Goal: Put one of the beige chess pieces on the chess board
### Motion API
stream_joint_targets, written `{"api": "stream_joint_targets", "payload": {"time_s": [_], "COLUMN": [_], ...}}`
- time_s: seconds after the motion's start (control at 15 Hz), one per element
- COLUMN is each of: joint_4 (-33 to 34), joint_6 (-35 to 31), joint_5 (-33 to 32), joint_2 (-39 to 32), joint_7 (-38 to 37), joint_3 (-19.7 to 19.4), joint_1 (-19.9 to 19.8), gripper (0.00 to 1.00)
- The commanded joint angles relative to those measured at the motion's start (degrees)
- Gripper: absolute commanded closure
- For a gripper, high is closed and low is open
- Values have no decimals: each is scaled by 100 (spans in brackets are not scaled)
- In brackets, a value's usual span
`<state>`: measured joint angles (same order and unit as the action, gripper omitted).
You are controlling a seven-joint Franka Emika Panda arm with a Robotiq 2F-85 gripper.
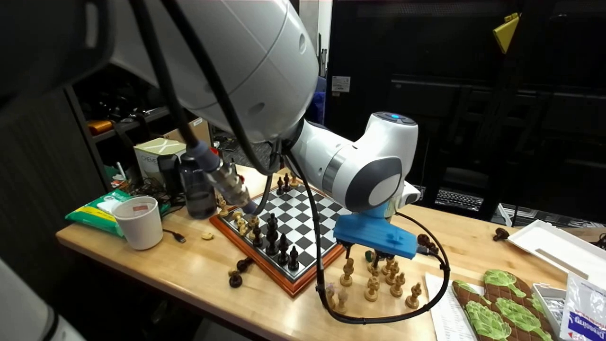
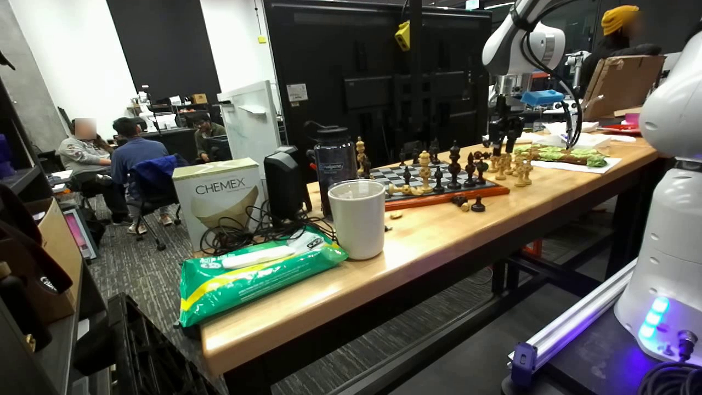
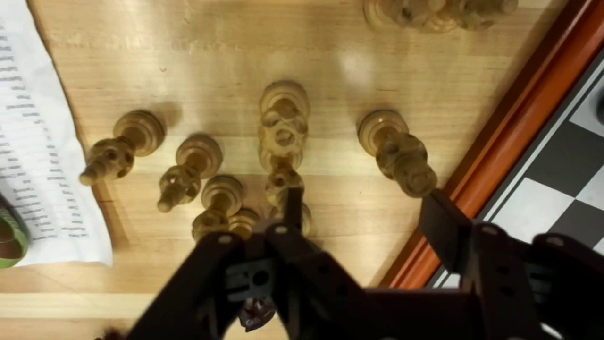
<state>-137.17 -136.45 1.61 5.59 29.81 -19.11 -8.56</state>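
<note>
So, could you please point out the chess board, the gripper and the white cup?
Chess board [image 1: 296, 219], in an exterior view: bare checkered squares near its middle.
Gripper [image 3: 362, 208], in the wrist view: midway between its parted fingertips.
White cup [image 2: 356, 226], in an exterior view: its outer wall.

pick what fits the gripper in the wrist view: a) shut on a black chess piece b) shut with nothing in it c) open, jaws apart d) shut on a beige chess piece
c, since in the wrist view the gripper has its jaws standing well apart, with bare tabletop showing between them.
</note>
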Motion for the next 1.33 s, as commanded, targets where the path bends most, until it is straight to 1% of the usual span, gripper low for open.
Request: {"api": "stream_joint_targets", "payload": {"time_s": [0.0,0.13,0.27,0.8,0.87,0.93,1.07,1.27], "joint_4": [-84,-89,-125,-206,-195,-171,-91,72], "joint_6": [-62,-75,-84,-71,-49,-33,7,85], "joint_5": [115,103,79,4,-42,-108,-232,-305], "joint_2": [8,18,26,77,91,93,92,76], "joint_7": [108,90,65,13,-10,-57,-123,-127], "joint_3": [122,134,151,194,212,237,289,358], "joint_1": [-131,-130,-135,-155,-151,-147,-137,-117], "gripper": [68,85,100,100,81,73,64,42]}}
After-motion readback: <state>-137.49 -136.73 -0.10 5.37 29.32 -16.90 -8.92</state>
